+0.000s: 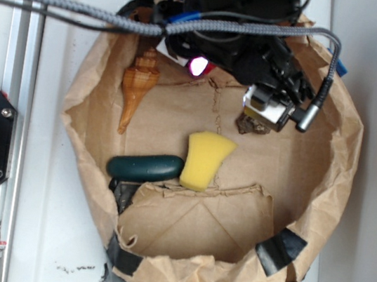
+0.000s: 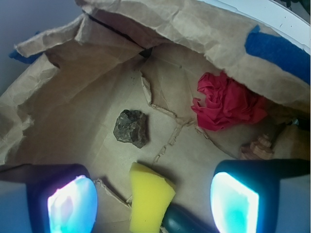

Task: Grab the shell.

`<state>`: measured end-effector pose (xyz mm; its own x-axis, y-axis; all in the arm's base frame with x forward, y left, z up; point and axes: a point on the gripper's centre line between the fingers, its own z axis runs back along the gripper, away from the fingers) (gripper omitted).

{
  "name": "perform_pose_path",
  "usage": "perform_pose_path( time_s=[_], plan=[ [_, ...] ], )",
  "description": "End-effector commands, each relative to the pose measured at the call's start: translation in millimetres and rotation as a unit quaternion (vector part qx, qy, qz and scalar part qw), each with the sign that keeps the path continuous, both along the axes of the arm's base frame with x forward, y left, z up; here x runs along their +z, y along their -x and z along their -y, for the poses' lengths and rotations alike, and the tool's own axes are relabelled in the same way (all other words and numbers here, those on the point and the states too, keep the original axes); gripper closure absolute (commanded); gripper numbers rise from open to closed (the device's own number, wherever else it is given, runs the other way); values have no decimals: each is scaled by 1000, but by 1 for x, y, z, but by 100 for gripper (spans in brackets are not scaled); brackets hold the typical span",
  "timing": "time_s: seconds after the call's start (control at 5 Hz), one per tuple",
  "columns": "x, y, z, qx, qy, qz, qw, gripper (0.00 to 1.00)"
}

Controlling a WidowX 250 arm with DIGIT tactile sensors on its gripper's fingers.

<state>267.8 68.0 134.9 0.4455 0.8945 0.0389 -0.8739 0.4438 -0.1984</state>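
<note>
A white table (image 1: 36,161) carries a wide, shallow brown paper bag (image 1: 346,157) with a crumpled rolled rim patched with dark tape; all the objects lie on the bag's floor. In the exterior view the arm's dark body and cables cover the bag's far rim, and the gripper can be partly made out under them. The red cloth ball (image 2: 228,103) shows clearly only in the wrist view. There the shell (image 2: 258,147) is nearly hidden: just a ridged tan edge shows beside the right finger.

In the exterior view the shell (image 1: 136,91) lies whole near the bag's left wall. Its long axis runs roughly from the far rim toward the near rim, the broad ridged spire at the far end, the thin tail pointing toward the near rim and the dark green object (image 1: 145,166).

The gripper (image 2: 153,199) stands wide apart and holds nothing. Between its fingers (image 2: 72,204) lie the yellow sponge (image 2: 148,199) and, beyond, the brown rock (image 2: 131,127). The shell lies outside the span, apart from it.
</note>
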Motion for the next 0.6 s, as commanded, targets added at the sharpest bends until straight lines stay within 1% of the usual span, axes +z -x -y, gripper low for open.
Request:
perform_pose_path(
  time_s=[0.0,0.2,0.4],
  plan=[
    [-34,31,-1,-32,-73,-31,996,0],
    [-41,36,2,-40,-91,-39,994,0],
    [-37,24,17,-36,-81,-62,994,0]
  ],
)
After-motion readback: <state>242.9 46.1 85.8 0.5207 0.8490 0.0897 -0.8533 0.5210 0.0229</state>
